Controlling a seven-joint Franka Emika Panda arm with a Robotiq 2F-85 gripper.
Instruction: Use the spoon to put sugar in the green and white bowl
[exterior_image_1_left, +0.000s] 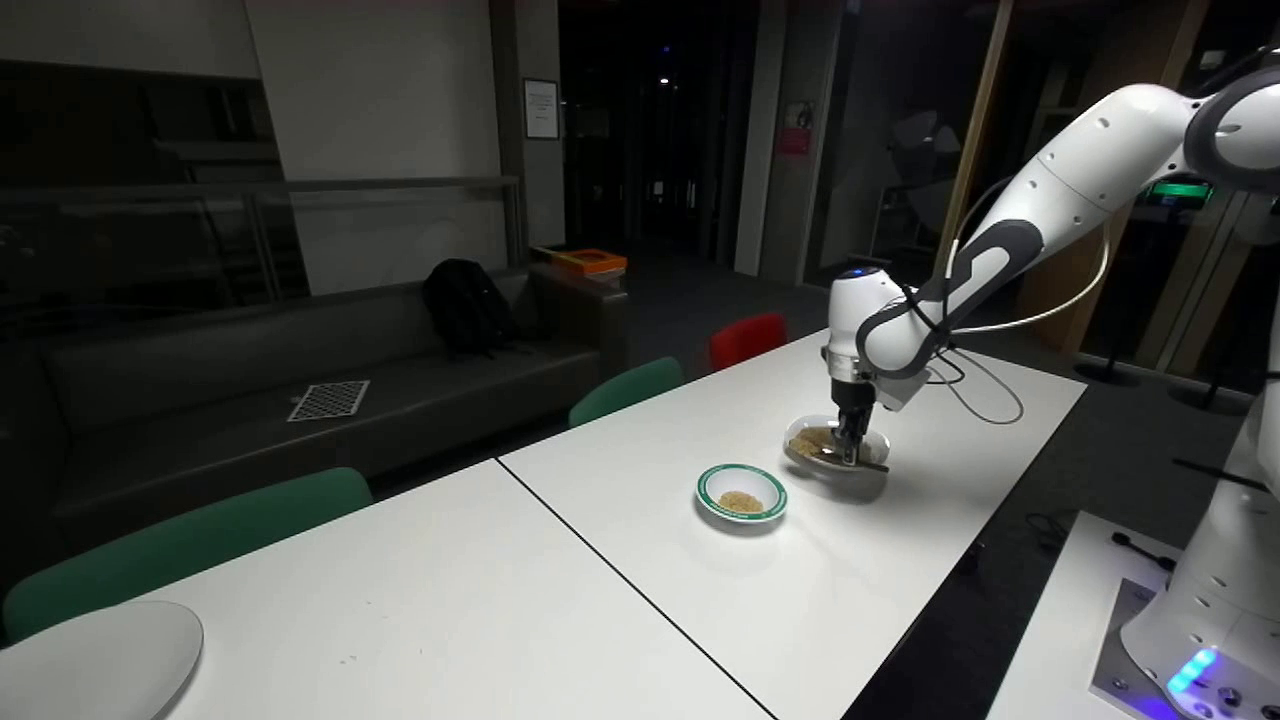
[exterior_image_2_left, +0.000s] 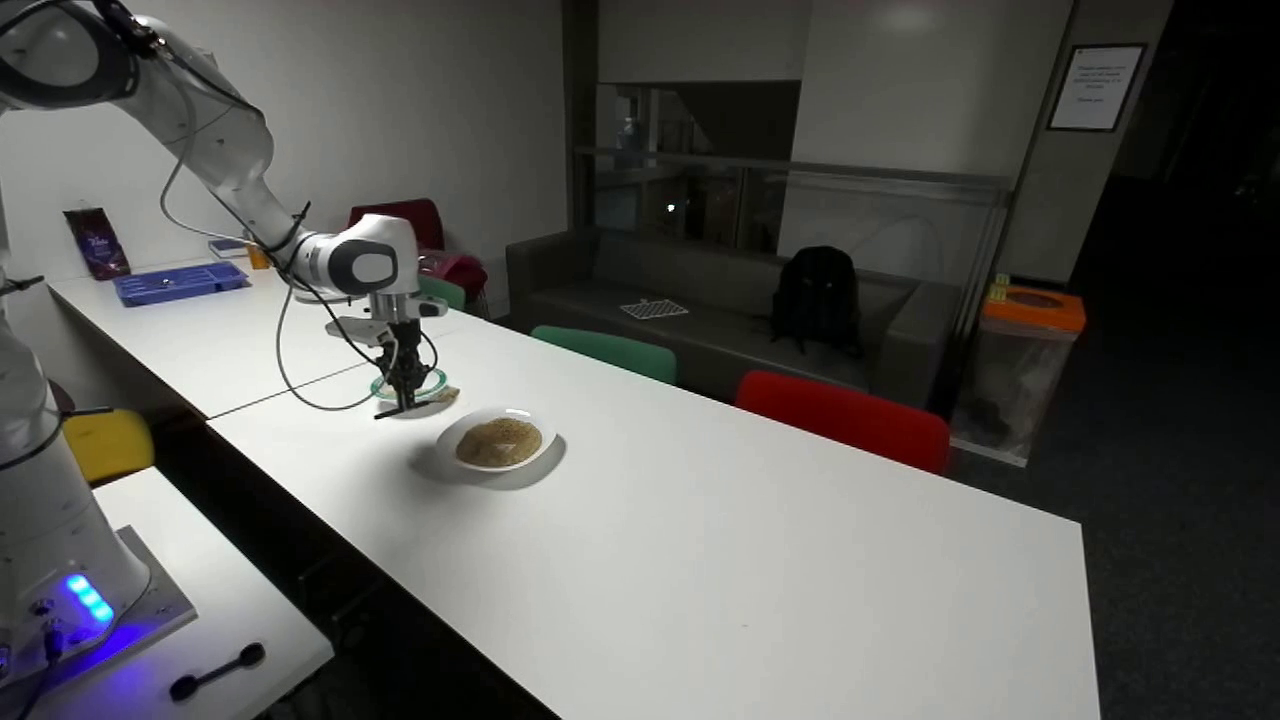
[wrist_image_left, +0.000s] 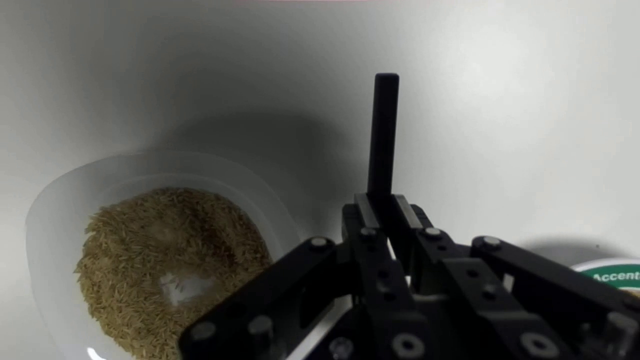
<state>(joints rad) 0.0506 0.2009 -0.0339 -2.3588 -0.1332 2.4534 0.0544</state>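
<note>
My gripper (wrist_image_left: 387, 207) is shut on the dark spoon (wrist_image_left: 384, 130). The spoon's handle sticks out past the fingertips; its head is hidden in the wrist view. In an exterior view my gripper (exterior_image_2_left: 404, 400) holds the spoon (exterior_image_2_left: 400, 411) level above the table, and a tan patch at its far end looks like grains. The brownish sugar (wrist_image_left: 130, 260) fills a pale dish (wrist_image_left: 55, 250) beside my gripper. The green and white bowl (exterior_image_1_left: 740, 480) stands on the gripper's other side, with a small tan heap (exterior_image_1_left: 741, 502) in it. In the wrist view only the bowl's rim (wrist_image_left: 615, 273) shows.
The white table (exterior_image_1_left: 450, 620) has a seam across it. A white plate (exterior_image_1_left: 100, 655) lies at its far end. A blue tray (exterior_image_2_left: 180, 284) and a dark packet (exterior_image_2_left: 97, 243) stand at the back. Green (exterior_image_2_left: 605, 352) and red (exterior_image_2_left: 840, 420) chairs line one edge.
</note>
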